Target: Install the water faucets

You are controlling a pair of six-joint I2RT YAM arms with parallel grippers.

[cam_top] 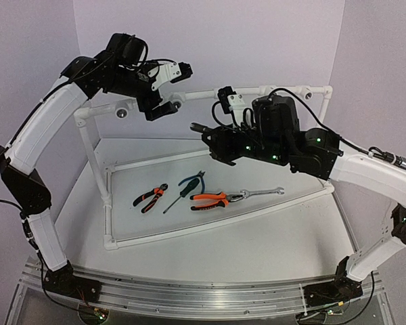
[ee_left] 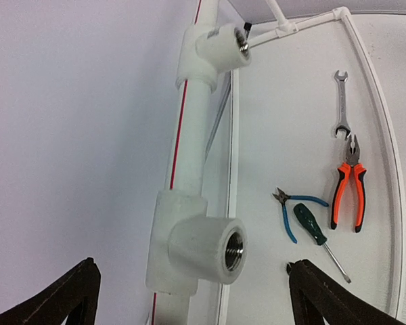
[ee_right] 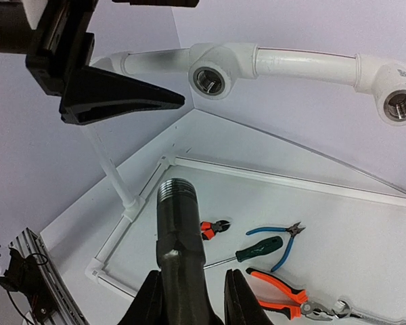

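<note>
The faucet (ee_right: 179, 230), dark with a threaded end, is clamped between the right gripper's (ee_right: 193, 301) nearly closed jaws. It is in the air just in front of the white pipe frame's (ee_right: 304, 64) top rail, thread toward the rail. The left gripper (cam_top: 170, 90) hangs wide open and empty before a socket fitting (ee_left: 203, 250) on that rail. Orange pliers (cam_top: 210, 199) lie inside the frame's base.

water faucet (ee_right: 179, 237): lower end hidden between right gripper (ee_right: 191, 277) fingers | spanner (ee_right: 340, 310): cut off at bottom edge | left gripper (ee_left: 191, 264) fingers (ee_left: 61, 301): bases cut off
</note>
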